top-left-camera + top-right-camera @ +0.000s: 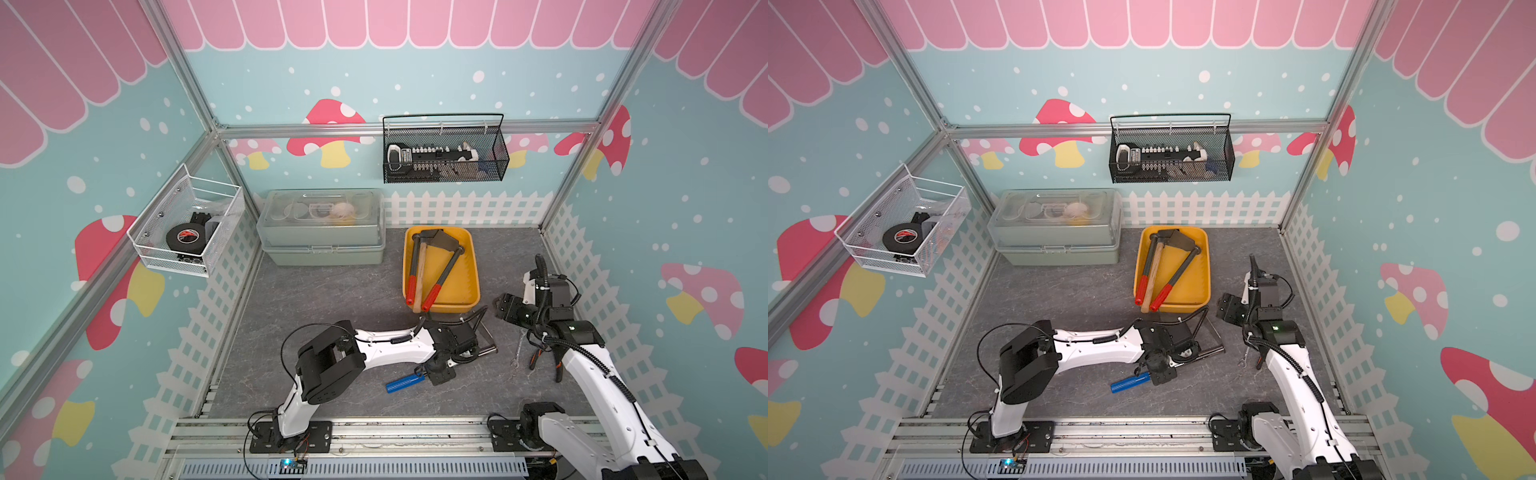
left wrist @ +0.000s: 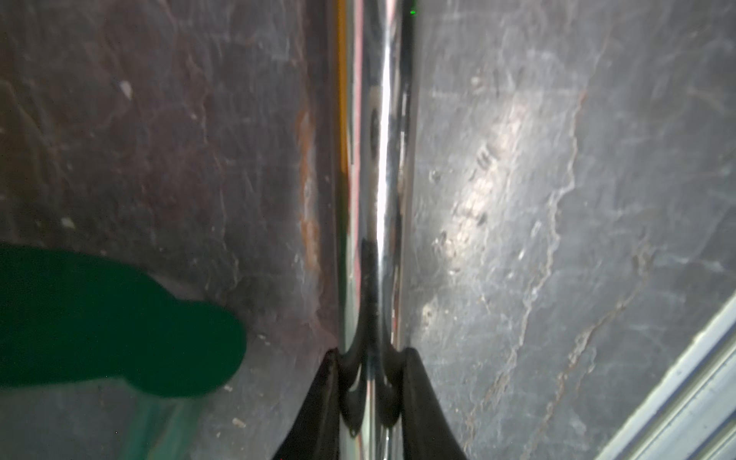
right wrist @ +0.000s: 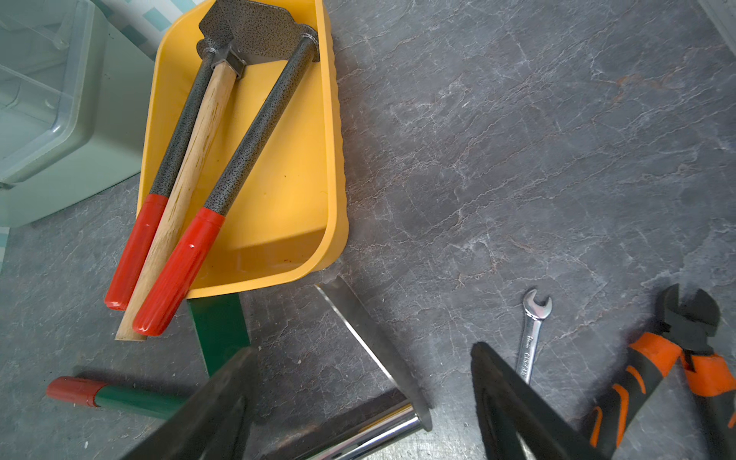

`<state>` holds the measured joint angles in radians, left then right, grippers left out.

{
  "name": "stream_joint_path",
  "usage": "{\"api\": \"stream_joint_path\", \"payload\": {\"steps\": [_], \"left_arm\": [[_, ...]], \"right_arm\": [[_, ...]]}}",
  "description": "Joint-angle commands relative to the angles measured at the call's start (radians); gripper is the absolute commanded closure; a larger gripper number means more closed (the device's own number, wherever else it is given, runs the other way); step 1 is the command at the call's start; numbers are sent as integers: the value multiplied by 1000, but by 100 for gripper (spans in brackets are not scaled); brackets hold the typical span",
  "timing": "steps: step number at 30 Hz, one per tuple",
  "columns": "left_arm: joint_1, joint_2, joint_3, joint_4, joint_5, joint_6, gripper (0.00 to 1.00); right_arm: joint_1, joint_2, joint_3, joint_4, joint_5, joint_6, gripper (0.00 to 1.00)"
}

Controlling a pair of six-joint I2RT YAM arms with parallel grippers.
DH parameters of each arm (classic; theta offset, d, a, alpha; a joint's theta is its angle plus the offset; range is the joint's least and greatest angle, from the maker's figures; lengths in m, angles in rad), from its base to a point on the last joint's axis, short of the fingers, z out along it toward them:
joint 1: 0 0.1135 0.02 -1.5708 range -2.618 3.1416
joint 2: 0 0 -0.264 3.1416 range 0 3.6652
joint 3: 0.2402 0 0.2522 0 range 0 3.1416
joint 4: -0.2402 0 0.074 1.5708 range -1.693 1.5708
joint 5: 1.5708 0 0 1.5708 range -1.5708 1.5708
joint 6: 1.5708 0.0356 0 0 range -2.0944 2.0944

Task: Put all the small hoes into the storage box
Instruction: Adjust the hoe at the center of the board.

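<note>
Okay, my left jaws tight on the small hoe's (image 3: 380, 423) shaft, right jaws wide near the storage box (image 1: 457, 306).

Counted: one tray (image 1: 474, 266), one case (image 1: 320, 247), two baskets (image 1: 444, 168) (image 1: 154, 226), one tape roll (image 1: 185, 237), three red-gripped tools (image 3: 137, 247) (image 3: 179, 271), one wooden-handled tool (image 3: 191, 159), one hoe (image 3: 390, 418), one spanner (image 3: 531, 334), one pliers (image 3: 657, 366).

Jaws tight around a chrome shaft (image 2: 374, 159)
</note>
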<state>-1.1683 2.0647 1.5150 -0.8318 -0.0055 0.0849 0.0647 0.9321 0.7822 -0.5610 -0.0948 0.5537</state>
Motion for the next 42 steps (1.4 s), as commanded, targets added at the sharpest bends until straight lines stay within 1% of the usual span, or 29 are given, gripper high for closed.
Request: {"api": "stream_joint_path", "payload": {"steps": [1,4,5,6,9,11,14,21,26,29,34,38,42], "left_arm": [[-13,39,71,-5,11,56,100],[-15,59,89,-7,6,54,100],[-15,62,88,-7,4,48,97],[-15,62,87,-7,2,42,94],[-10,62,77,-6,10,12,78],[-4,67,69,-7,30,-6,72],[2,71,57,-6,45,-19,69],[13,81,42,-6,84,-42,67],[24,92,39,-7,110,-47,67],[29,101,42,-6,126,-50,68],[29,107,50,-6,119,-50,76],[25,107,57,-6,64,-50,84],[19,101,65,-7,33,-41,89]], "right_arm": [[-8,-19,12,-17,12,-5,17],[-12,-25,13,-22,23,-9,17],[-14,-27,13,-24,23,-11,17],[-15,-28,14,-26,24,-11,17],[-19,-30,14,-27,24,-14,15],[-22,-31,14,-23,18,-17,14],[-23,-33,11,-20,12,-15,13],[-26,-41,10,-22,6,-16,13],[-29,-47,14,-24,0,-15,13],[-31,-52,16,-28,2,-16,13],[-34,-55,16,-34,2,-18,13],[-34,-55,16,-34,1,-17,13],[-36,-55,17,-34,-2,-15,13]]}}
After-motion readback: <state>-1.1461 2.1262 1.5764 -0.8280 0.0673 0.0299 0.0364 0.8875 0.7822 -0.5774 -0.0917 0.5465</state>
